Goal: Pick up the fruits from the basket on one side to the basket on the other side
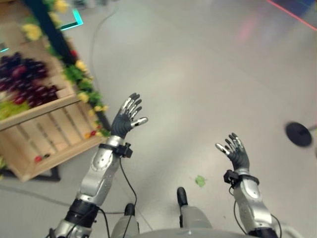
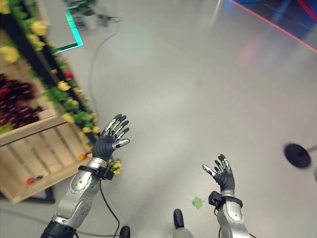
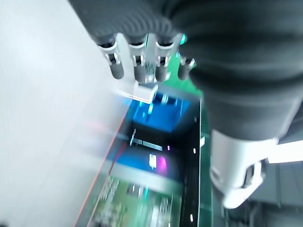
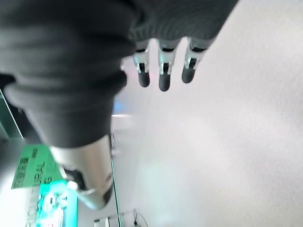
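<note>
Dark red fruit (image 1: 27, 79) heaped in a wooden crate (image 1: 47, 129) at far left, on a sloped stand edged with green leaves and yellow flowers (image 1: 81, 79). A strip of green produce (image 1: 12, 108) lies at the heap's near edge. Left hand (image 1: 126, 119) raised over the grey floor (image 1: 198, 74), just right of the crate's near corner, fingers straight and spread, holding nothing. Right hand (image 1: 235, 151) raised well to the right, fingers likewise released, empty. Small green scrap (image 1: 200, 181) on the floor between the arms. Black round base (image 1: 298, 133) at far right.
</note>
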Tool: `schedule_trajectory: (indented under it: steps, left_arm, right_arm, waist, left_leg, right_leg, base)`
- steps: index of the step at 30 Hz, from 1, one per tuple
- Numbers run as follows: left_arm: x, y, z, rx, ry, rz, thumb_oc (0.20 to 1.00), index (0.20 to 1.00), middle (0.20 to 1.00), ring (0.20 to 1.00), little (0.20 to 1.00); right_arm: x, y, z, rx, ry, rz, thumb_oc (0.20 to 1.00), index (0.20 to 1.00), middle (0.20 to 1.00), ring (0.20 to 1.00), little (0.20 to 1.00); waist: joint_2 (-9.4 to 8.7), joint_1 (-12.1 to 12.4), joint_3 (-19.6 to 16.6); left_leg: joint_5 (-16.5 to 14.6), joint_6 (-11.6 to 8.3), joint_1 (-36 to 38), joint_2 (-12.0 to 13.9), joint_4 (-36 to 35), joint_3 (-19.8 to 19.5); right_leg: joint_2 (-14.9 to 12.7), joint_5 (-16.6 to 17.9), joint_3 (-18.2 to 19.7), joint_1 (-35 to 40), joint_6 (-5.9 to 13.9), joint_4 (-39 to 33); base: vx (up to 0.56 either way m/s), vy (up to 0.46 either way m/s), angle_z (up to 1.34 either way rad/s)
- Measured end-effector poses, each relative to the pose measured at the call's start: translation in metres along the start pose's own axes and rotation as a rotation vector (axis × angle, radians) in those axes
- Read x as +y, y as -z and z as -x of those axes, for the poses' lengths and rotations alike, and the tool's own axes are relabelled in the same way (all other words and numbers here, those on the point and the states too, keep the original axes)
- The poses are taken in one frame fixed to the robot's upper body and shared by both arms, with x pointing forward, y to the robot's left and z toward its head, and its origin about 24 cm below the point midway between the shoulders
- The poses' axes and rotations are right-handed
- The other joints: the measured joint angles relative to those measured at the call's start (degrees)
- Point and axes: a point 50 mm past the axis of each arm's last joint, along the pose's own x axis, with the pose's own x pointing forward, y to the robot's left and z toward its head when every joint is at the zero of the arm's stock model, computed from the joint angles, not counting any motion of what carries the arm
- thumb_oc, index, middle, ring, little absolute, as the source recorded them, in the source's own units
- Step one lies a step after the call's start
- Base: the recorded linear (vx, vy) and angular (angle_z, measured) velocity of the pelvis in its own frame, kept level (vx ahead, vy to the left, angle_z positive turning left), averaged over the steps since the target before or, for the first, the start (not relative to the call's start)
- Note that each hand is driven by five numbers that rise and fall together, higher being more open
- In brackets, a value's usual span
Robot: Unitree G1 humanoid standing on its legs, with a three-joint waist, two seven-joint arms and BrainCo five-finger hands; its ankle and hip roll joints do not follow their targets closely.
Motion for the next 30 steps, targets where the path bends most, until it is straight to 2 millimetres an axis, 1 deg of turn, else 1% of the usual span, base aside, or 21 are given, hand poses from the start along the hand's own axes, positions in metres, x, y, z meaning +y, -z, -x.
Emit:
schedule_trajectory:
  steps: [1,2,3,4,5,6,8,9,10,11,13,16,18,19,20,21,23,26,28,29,30]
  left_arm:
    - [0.002,0.004,-0.002,0.023,-0.015,-0.029,1.000,1.000,1.000,1.000,1.000]
    - [0.002,0.006,0.000,0.025,-0.032,-0.017,1.000,1.000,1.000,1.000,1.000]
    - [0.001,0.009,0.001,0.025,-0.063,0.010,1.000,1.000,1.000,1.000,1.000]
    - [0.003,0.011,0.004,0.033,-0.072,0.011,1.000,1.000,1.000,1.000,1.000]
    - [0.001,0.013,0.007,0.041,-0.082,0.021,1.000,1.000,1.000,1.000,1.000]
    - [0.010,0.014,0.013,0.052,-0.115,0.007,1.000,1.000,1.000,1.000,1.000]
    - [0.017,0.019,0.022,0.086,-0.151,-0.005,1.000,1.000,1.000,1.000,1.000]
    - [0.024,0.020,0.027,0.095,-0.174,-0.019,1.000,1.000,1.000,1.000,1.000]
    - [0.028,0.022,0.029,0.108,-0.194,-0.021,1.000,1.000,1.000,1.000,1.000]
    - [0.026,0.026,0.028,0.123,-0.194,-0.009,1.000,1.000,1.000,1.000,1.000]
    - [0.027,0.034,0.031,0.150,-0.223,0.012,1.000,1.000,1.000,1.000,1.000]
    - [0.024,0.042,0.034,0.172,-0.251,0.057,1.000,1.000,1.000,1.000,1.000]
    - [0.021,0.046,0.033,0.180,-0.256,0.081,1.000,1.000,1.000,1.000,1.000]
    - [0.020,0.048,0.033,0.181,-0.266,0.102,1.000,1.000,1.000,1.000,1.000]
    - [0.017,0.054,0.038,0.201,-0.278,0.122,1.000,1.000,1.000,1.000,1.000]
    - [0.016,0.060,0.046,0.225,-0.296,0.137,1.000,1.000,1.000,1.000,1.000]
    - [0.014,0.075,0.063,0.295,-0.336,0.165,1.000,1.000,1.000,1.000,1.000]
    - [0.016,0.086,0.070,0.346,-0.367,0.168,1.000,1.000,1.000,1.000,1.000]
    - [0.018,0.094,0.074,0.385,-0.391,0.167,1.000,1.000,1.000,1.000,1.000]
    - [0.015,0.099,0.074,0.398,-0.399,0.181,1.000,1.000,1.000,1.000,1.000]
    - [0.014,0.101,0.073,0.404,-0.403,0.188,1.000,1.000,1.000,1.000,1.000]
  right_arm:
    - [-0.005,0.003,0.003,0.005,0.027,0.003,1.000,1.000,1.000,1.000,1.000]
    - [-0.008,0.006,0.003,0.020,0.038,0.014,1.000,1.000,1.000,1.000,1.000]
    - [-0.016,0.009,0.008,0.034,0.056,0.037,1.000,1.000,1.000,1.000,1.000]
    - [-0.019,0.012,0.011,0.045,0.066,0.041,1.000,1.000,1.000,1.000,1.000]
    - [-0.024,0.019,0.019,0.074,0.084,0.042,1.000,1.000,1.000,1.000,1.000]
    - [-0.018,0.019,0.017,0.072,0.079,0.026,1.000,1.000,1.000,1.000,1.000]
    - [-0.015,0.025,0.019,0.093,0.077,0.024,1.000,1.000,1.000,1.000,1.000]
    - [-0.012,0.024,0.018,0.089,0.067,0.026,1.000,1.000,1.000,1.000,1.000]
    - [-0.009,0.017,0.011,0.061,0.054,0.031,1.000,1.000,1.000,1.000,1.000]
    - [-0.013,0.017,0.011,0.064,0.065,0.049,1.000,1.000,1.000,1.000,1.000]
    - [-0.018,0.018,0.013,0.077,0.075,0.074,1.000,1.000,1.000,1.000,1.000]
    - [-0.028,0.016,0.013,0.079,0.085,0.117,1.000,1.000,1.000,1.000,1.000]
    - [-0.038,0.017,0.014,0.096,0.092,0.158,1.000,1.000,1.000,1.000,1.000]
    - [-0.042,0.020,0.014,0.116,0.101,0.174,1.000,1.000,1.000,1.000,1.000]
    - [-0.045,0.023,0.016,0.138,0.108,0.184,1.000,1.000,1.000,1.000,1.000]
    - [-0.043,0.024,0.014,0.142,0.097,0.190,1.000,1.000,1.000,1.000,1.000]
    - [-0.041,0.027,0.015,0.157,0.068,0.209,1.000,1.000,1.000,1.000,1.000]
    - [-0.045,0.034,0.020,0.190,0.066,0.225,1.000,1.000,1.000,1.000,1.000]
    - [-0.049,0.039,0.022,0.217,0.077,0.238,1.000,1.000,1.000,1.000,1.000]
    - [-0.054,0.036,0.022,0.212,0.079,0.260,1.000,1.000,1.000,1.000,1.000]
    - [-0.058,0.037,0.021,0.222,0.086,0.272,1.000,1.000,1.000,1.000,1.000]
  waist:
    - [0.67,-1.34,0.36]
    - [1.68,-0.39,0.67]
    - [3.63,0.64,1.11]
    - [4.40,1.58,1.32]
    - [2.93,0.60,0.63]
    - [3.31,2.03,0.42]
    - [1.34,4.58,-1.20]
    - [0.37,5.24,-1.85]
    - [1.71,5.92,-1.48]
    - [2.57,4.30,-1.90]
    - [3.25,2.04,-2.33]
    - [5.91,1.74,-2.58]
    - [7.58,1.40,-2.72]
    - [7.66,1.47,-2.66]
    - [7.64,1.23,-2.65]
    - [6.19,2.51,-2.07]
    - [6.61,3.59,-2.06]
    - [7.02,3.12,-1.55]
    - [6.93,4.05,-1.16]
    - [8.14,4.26,-0.08]
    - [9.07,3.99,0.45]
  left_leg:
    - [-0.73,0.78,0.35,2.10,1.50,5.61]
    - [-0.63,0.70,1.26,4.08,0.84,8.47]
    - [-0.27,0.10,3.16,7.75,0.08,13.54]
    - [0.25,-0.37,4.13,8.65,-0.77,14.72]
    - [1.24,-1.45,6.08,9.75,-1.85,18.53]
    - [1.62,-2.07,7.73,11.22,-2.83,22.93]
    - [1.23,-4.00,11.25,12.29,-2.23,29.59]
    - [-1.83,-6.14,10.93,12.00,1.00,27.29]
    - [-3.12,-5.88,10.15,12.89,2.28,24.42]
    - [-3.78,-6.41,10.23,13.08,2.54,23.22]
    - [-3.44,-6.89,13.48,14.09,2.28,26.08]
    - [-2.86,-5.84,16.88,15.49,4.49,24.78]
    - [-1.47,-6.00,15.67,16.73,11.85,19.13]
    - [0.11,-7.33,14.56,16.66,16.31,15.87]
    - [0.36,-7.92,11.79,14.87,22.77,10.48]
    - [-0.02,-7.85,10.69,5.73,24.61,-0.12]
    - [-0.11,-6.57,8.52,-1.48,23.35,-4.86]
    - [0.89,-4.19,1.87,-1.50,21.12,-8.23]
    - [1.79,-3.37,1.20,-2.68,8.32,-11.37]
    - [3.29,-1.52,0.80,-1.69,0.97,-11.83]
    - [3.33,-1.87,0.16,-1.61,-0.51,-13.35]
  right_leg:
    - [-1.42,-10.25,-13.22,1.48,-7.76,-0.04]
    - [-2.56,-12.14,-17.29,0.88,-8.43,2.62]
    - [-4.13,-14.08,-19.26,-0.13,-5.60,10.41]
    - [-4.98,-14.69,-18.18,-0.06,-3.54,12.59]
    - [-7.07,-15.96,-19.68,1.45,-1.36,14.90]
    - [-8.55,-17.66,-22.47,1.61,-2.11,17.88]
    - [-11.60,-21.57,-34.58,4.75,-6.98,20.50]
    - [-10.32,-16.40,-36.11,5.86,-5.34,17.90]
    - [-8.96,-15.69,-35.48,5.59,-6.03,17.17]
    - [-7.22,-16.34,-34.59,3.58,-6.76,17.34]
    - [-4.23,-17.34,-31.52,2.24,-8.13,18.12]
    - [0.52,-18.55,-25.23,1.34,-9.72,18.46]
    - [1.65,-20.24,-23.55,0.96,-9.79,20.56]
    - [2.37,-20.76,-22.14,0.92,-11.88,20.63]
    - [3.64,-20.93,-20.19,1.57,-12.43,19.84]
    - [4.99,-18.91,-13.12,2.58,-12.62,17.92]
    - [7.94,-17.44,-6.74,5.89,-13.52,12.44]
    - [9.62,-16.58,-5.63,8.50,-13.63,9.41]
    - [9.72,-16.29,-2.21,10.13,-13.20,6.19]
    - [9.78,-15.39,-1.80,10.68,-12.23,5.00]
    - [10.08,-14.83,-2.10,11.02,-12.57,4.79]
  base:
    - [-0.16,0.076,-1.07]
    - [-0.09,0.024,-1.47]
    - [-0.11,0.005,-1.51]
    - [-0.13,-0.005,-1.57]
    - [-0.13,0.002,-1.10]
    - [-0.07,0.023,-1.70]
    - [-0.02,-0.015,-1.97]
    - [0.06,-0.168,-1.76]
    - [0.10,-0.254,-1.94]
    - [0.13,-0.183,-1.40]
    - [0.13,-0.123,-1.42]
    - [0.16,-0.207,-1.66]
    - [0.09,-0.214,-1.43]
    - [0.21,-0.075,-1.27]
    - [0.27,-0.083,-1.61]
    - [0.25,-0.047,-1.76]
    - [0.15,0.005,-1.75]
    - [0.15,0.072,-1.18]
    - [0.20,0.092,-1.27]
    - [0.23,0.113,-1.15]
    - [0.24,0.112,-1.14]
